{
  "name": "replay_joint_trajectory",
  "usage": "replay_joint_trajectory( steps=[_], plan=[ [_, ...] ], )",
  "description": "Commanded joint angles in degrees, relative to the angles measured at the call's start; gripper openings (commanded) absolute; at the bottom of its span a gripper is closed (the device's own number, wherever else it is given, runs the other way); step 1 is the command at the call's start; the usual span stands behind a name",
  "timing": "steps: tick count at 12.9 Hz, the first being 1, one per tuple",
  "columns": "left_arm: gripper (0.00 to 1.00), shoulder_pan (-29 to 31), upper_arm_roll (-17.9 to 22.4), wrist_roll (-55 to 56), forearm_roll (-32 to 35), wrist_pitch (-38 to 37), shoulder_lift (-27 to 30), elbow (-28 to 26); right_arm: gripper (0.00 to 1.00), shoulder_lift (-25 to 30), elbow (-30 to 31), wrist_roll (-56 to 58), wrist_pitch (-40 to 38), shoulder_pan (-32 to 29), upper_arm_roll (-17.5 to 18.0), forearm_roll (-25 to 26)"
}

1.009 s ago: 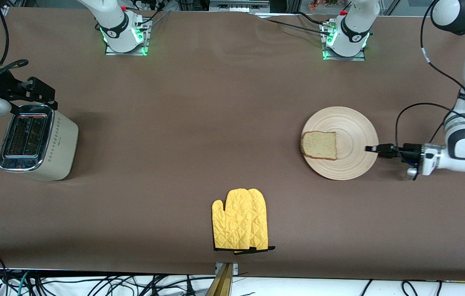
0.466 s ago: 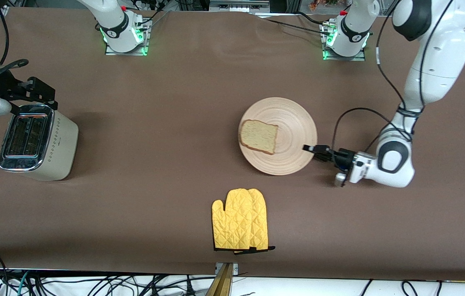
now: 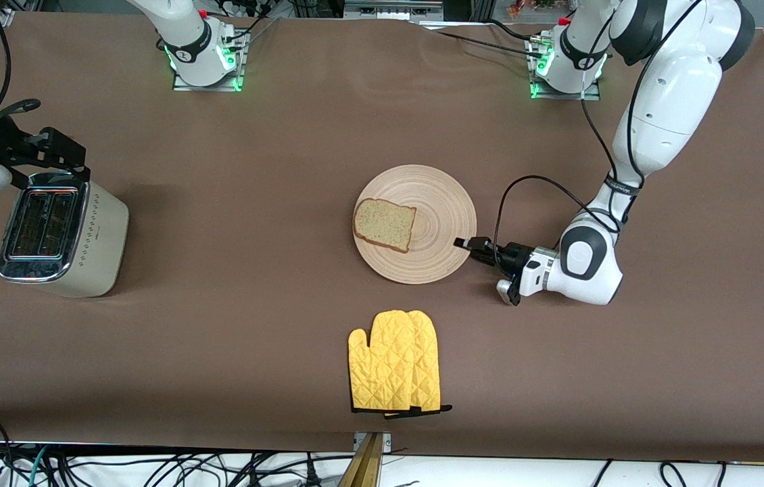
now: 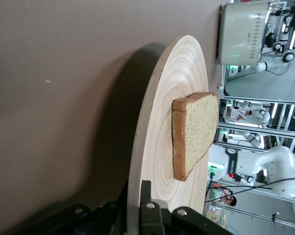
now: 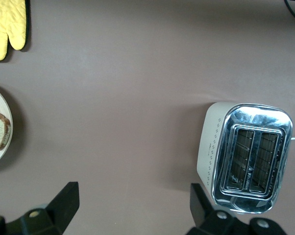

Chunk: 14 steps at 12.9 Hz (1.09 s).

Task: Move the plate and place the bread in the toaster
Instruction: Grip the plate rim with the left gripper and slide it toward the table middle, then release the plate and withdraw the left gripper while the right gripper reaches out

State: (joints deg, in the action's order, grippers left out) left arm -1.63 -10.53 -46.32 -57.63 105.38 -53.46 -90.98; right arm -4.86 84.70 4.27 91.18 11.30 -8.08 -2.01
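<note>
1. The toaster [image 3: 61, 233] sat at the right arm's end of the worktop [image 3: 253, 325], slots up; the right end effector [image 5: 133, 208] waited over it, spread wide.
2. Open worktop lay between the toaster and the plate [image 3: 439, 203].
3. That plate, carrying the bread [image 3: 384, 224], had slid toward the toaster within a second, the left end effector [image 3: 468, 243] clamped on its rim. A good push for the handover!

Brown table [image 3: 274, 169] carries 3 things directly: toaster [image 3: 64, 233], plate [image 3: 439, 203], yellow mitt [image 3: 393, 362], all well apart.
</note>
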Motion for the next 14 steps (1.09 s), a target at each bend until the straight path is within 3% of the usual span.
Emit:
replay_joint_trajectory(
  steps=[1, 2, 3, 5, 7, 11, 14],
  plan=[
    [0.00, -1.1, 0.2, -0.7, -2.9, 0.2, -0.3, 0.7, 1.00, 0.4, -0.4, -0.1, -0.7, -0.4, 0.0, -1.0],
    [0.31, -0.6, 0.3, -0.9, -2.4, 0.2, -0.2, 0.7, 1.00, 0.4, -0.4, -0.2, -0.7, -0.4, 0.1, -1.0],
    [0.96, 0.0, 0.4, -0.9, -2.0, 0.0, 0.1, 0.5, 1.00, 0.4, -0.4, -0.2, -0.7, -0.4, 0.2, -1.1],
    [1.00, 1.4, 0.8, -0.9, -1.1, -0.4, 0.9, -0.3, 1.00, 0.4, -0.4, 0.0, -0.8, -0.4, 0.7, -1.1],
    [1.00, 3.4, 0.8, -0.9, 8.7, -0.4, 3.0, 0.4, 1.00, 0.3, -0.2, 0.3, -1.1, -0.3, 0.7, -1.2],
    [1.00, 7.9, 0.9, 0.1, 30.8, -1.6, 13.3, 0.7, 1.00, -0.9, 1.3, -0.2, -1.0, 1.5, 1.3, -1.7],
    [1.00, 9.3, 2.2, 0.8, 44.7, -1.7, 19.2, 2.0, 1.00, -5.6, 1.5, -14.0, 1.2, 9.2, 1.8, -6.5]
  ],
)
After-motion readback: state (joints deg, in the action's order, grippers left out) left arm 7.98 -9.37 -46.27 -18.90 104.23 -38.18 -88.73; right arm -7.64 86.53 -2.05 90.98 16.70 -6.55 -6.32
